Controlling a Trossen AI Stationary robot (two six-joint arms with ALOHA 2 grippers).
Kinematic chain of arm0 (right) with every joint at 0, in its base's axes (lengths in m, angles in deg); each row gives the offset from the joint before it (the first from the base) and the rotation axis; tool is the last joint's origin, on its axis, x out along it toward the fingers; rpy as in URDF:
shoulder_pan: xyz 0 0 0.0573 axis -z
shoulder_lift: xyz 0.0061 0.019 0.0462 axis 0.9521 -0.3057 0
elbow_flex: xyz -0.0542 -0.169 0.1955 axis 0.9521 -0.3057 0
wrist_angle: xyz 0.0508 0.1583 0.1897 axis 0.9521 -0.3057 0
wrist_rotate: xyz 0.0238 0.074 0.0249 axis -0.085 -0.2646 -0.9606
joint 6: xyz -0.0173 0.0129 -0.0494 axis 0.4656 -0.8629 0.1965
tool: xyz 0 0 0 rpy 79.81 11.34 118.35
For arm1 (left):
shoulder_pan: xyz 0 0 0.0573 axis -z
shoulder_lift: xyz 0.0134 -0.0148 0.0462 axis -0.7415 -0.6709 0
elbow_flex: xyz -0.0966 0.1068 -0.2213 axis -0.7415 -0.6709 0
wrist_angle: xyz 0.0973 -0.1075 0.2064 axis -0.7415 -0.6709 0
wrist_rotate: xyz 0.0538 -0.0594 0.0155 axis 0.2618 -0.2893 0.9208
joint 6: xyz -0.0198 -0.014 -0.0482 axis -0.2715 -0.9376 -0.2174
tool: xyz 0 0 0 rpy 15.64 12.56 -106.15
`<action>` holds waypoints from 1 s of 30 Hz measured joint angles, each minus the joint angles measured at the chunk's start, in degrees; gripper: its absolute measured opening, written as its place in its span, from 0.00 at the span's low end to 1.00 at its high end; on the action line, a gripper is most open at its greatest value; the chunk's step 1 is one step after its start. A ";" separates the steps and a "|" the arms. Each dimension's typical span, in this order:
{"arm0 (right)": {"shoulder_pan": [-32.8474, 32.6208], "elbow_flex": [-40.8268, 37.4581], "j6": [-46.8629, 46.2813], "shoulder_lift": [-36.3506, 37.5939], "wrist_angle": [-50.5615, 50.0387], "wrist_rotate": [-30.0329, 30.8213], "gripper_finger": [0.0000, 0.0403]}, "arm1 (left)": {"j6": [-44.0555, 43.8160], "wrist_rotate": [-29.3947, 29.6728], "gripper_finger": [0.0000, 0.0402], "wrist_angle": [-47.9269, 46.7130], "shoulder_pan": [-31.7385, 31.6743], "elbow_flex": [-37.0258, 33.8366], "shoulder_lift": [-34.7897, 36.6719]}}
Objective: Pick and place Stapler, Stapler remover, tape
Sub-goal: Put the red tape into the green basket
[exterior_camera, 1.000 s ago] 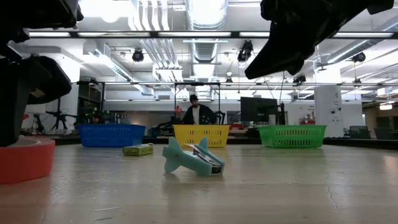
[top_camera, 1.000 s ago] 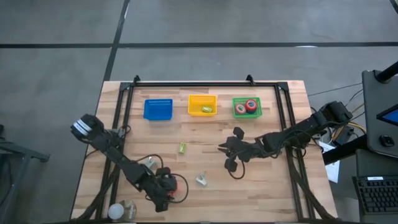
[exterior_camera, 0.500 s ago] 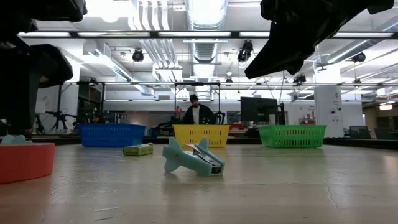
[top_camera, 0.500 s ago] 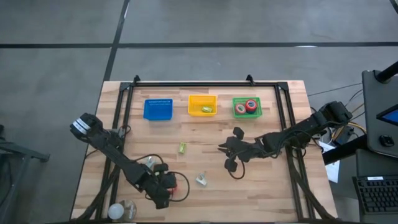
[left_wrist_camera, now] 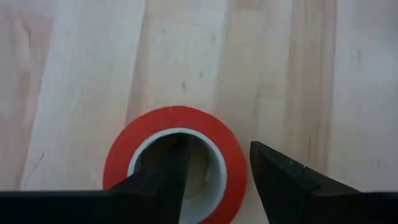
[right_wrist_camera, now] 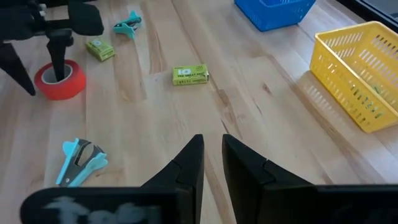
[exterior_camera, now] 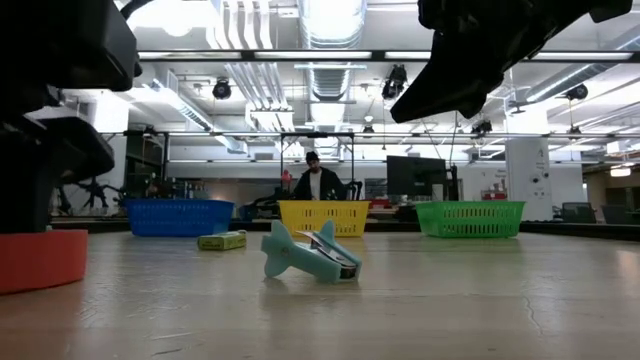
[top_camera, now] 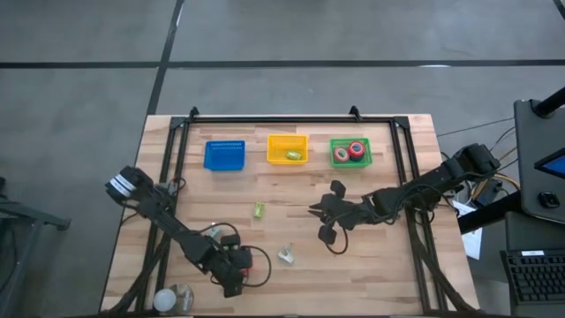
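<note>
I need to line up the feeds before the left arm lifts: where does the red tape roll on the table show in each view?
High view: the red tape roll lies near the front edge, under the left gripper.
Low view: far left edge.
Left wrist view: centre bottom, one finger in its hole, one outside.
Right wrist view: upper left.
Shared landmark: the teal staple remover beside it.

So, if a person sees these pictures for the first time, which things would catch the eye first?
Probably the red roll of tape near the table's front left, where the left claw stands open with one finger in the centre hole and the other outside the ring. Next, the three baskets along the far edge: blue, yellow and green, the green one holding more red rolls. The right claw waits above mid-table.
</note>
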 joint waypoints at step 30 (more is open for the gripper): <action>-2.55 -0.22 16.66 -0.22 17.38 -2.75 0.28 | 33.05 14.66 0.12 25.72 -5.94 -0.10 14.09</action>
